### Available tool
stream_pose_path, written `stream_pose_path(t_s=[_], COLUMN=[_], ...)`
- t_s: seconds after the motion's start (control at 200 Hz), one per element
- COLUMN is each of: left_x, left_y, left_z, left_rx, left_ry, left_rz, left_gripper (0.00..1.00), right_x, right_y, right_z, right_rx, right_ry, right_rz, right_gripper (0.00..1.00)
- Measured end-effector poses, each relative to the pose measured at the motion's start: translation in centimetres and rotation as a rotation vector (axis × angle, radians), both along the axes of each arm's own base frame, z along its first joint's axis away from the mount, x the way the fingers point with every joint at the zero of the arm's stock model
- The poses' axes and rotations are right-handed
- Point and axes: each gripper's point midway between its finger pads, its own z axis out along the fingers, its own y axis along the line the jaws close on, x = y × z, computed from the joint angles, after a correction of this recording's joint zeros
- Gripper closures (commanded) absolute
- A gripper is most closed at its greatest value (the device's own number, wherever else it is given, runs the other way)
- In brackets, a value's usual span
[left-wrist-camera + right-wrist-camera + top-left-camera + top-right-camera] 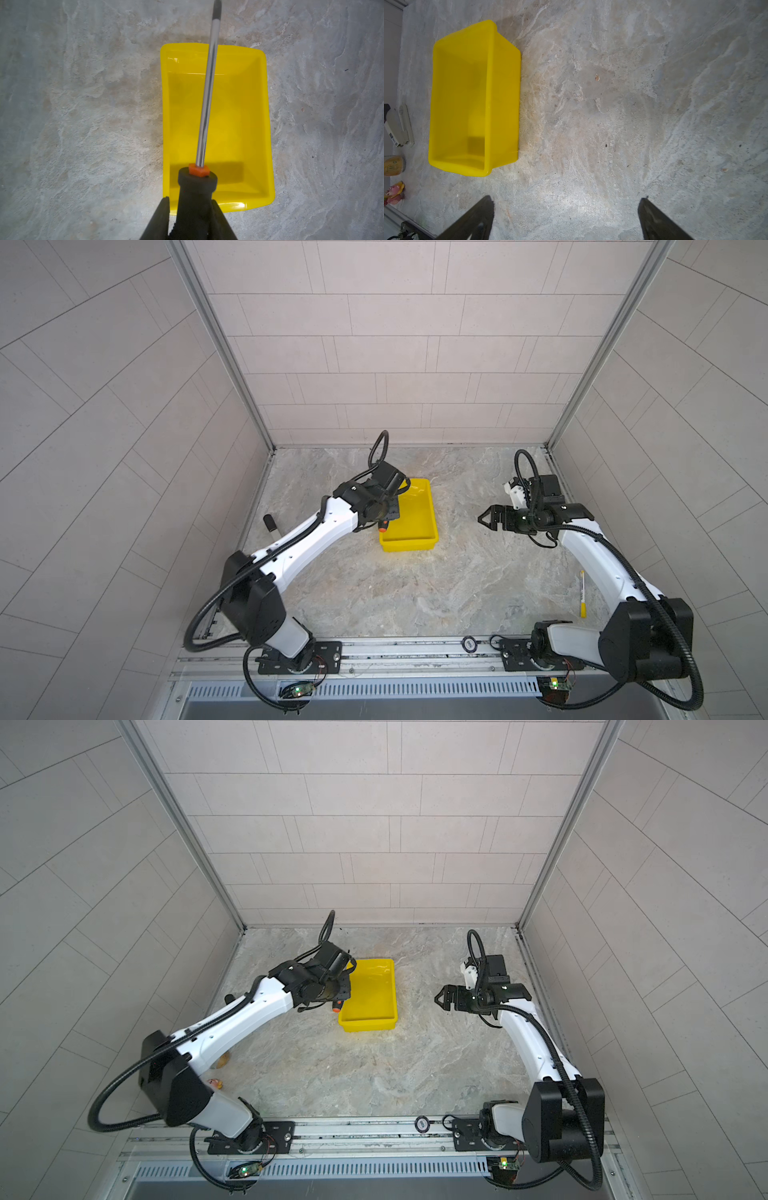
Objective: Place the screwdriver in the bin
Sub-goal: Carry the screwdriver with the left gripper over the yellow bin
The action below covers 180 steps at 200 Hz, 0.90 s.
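Left gripper (190, 201) pinching screwdriver (204, 116) handle, shaft lengthwise above the bin (268, 124) between its long rims, right gripper (566, 199) spread over bare tabletop (612, 124), apart from bin

A white-and-yellow marker pen (582, 593) is seen lying on the marbled grey table (415, 593) at the lower right of a top view. A tan round container (223, 1060) and a small pink-and-yellow toy (216, 1084) are partly seen at the lower left. A white stapler-like object (399, 126) is shown in the right wrist view.
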Motion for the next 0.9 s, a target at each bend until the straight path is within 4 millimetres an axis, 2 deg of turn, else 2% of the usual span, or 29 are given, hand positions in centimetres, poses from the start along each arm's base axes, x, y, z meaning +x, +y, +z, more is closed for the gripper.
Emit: stream_pose_path(t_s=[0.15,0.275,0.38,0.475,0.581,0.786,0.901], left_x=[2.2,4.0,5.1,5.4,5.4,5.4,5.3], left_y=[-3.0,-4.7,-5.8,-6.1,-6.1,-6.3,-6.6], left_z=[-3.0,-5.3,-6.7,-7.6,-8.4,-9.6,-10.0], left_rx=[0.023,0.041,0.048,0.062,0.082,0.105,0.099], left_ry=[0.042,0.071,0.082,0.092,0.102,0.118,0.123], left_rz=[-0.032,-0.046,-0.06,-0.073,-0.092,-0.128,-0.146], left_gripper=[0.93,0.93,0.93,0.93,0.91,0.9,0.89], right_x=[-0.1,-0.4,-1.1,-1.6,-2.1,-3.4,-3.4], right_y=[0.3,0.4,0.5,0.2,-0.2,-1.2,-1.6], right_z=[0.1,1.4,2.9,3.4,3.0,0.7,0.6], right_rx=[0.013,0.024,0.025,0.004,-0.029,-0.082,-0.105], right_ry=[0.002,-0.032,-0.084,-0.101,-0.088,-0.056,-0.059], right_rz=[0.002,-0.011,-0.008,-0.006,-0.011,-0.037,-0.044], right_gripper=[0.0,0.0,0.0,0.0,0.0,0.0,0.0])
